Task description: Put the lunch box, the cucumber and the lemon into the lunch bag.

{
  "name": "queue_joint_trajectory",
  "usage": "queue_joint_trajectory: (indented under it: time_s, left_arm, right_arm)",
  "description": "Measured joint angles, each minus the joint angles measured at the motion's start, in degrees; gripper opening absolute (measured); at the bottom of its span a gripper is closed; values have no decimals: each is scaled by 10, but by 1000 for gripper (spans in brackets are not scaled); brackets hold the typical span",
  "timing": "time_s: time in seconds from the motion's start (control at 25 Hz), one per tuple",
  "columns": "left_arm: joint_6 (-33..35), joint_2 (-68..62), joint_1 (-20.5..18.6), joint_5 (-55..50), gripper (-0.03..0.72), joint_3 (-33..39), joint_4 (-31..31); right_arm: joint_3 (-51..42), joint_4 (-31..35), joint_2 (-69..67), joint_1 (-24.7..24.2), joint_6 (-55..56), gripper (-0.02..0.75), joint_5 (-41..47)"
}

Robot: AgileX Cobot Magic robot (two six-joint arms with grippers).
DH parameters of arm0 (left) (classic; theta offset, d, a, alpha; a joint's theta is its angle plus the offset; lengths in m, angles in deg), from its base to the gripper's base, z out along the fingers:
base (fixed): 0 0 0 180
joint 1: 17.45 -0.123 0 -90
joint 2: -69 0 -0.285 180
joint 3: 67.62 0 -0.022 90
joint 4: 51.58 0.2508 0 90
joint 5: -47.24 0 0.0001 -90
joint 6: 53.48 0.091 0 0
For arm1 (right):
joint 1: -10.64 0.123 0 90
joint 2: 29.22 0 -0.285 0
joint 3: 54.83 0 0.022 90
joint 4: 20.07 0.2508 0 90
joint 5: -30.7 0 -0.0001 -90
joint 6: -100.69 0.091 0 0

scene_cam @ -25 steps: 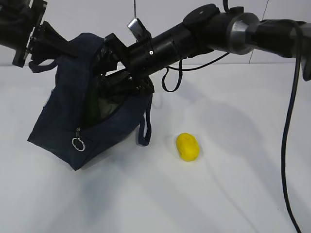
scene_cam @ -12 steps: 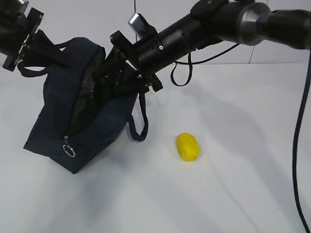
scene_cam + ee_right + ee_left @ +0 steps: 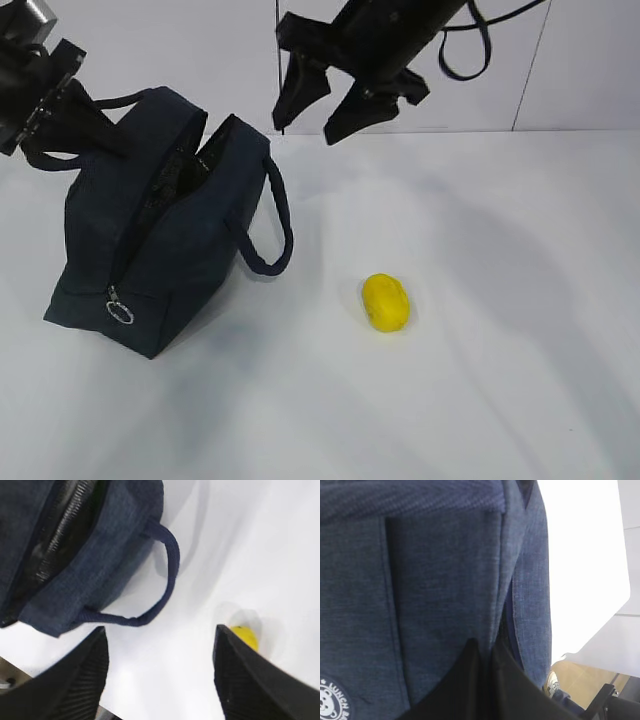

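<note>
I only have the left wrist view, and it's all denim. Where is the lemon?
Observer: The lemon lies on the table, right of the lunch bag, not touching it.
Operator: Is the right claw holding anything?
Observer: No. The right claw hangs open and empty above the table, behind the lemon.
Operator: Is the bag's top open?
Observer: Yes, the zipper is parted, and the left claw grips the bag at its far handle.
</note>
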State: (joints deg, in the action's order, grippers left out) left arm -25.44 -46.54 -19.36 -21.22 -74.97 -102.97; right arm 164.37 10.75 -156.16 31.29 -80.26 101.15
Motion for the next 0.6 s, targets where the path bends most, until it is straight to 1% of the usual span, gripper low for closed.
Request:
queue_joint_trajectory:
  time_s: [0.24,0.4,0.6]
  left_arm:
    - [0,0,0,0,-8,0,1]
    - [0,0,0,0,-8,0,2]
    - [0,0,0,0,-8,0,2]
  right_arm:
    - [-9,-103,53,10,28,489,3]
    - [-42,-157,88,26,31,489,5]
    - [-104,-223,104,28,22,489,5]
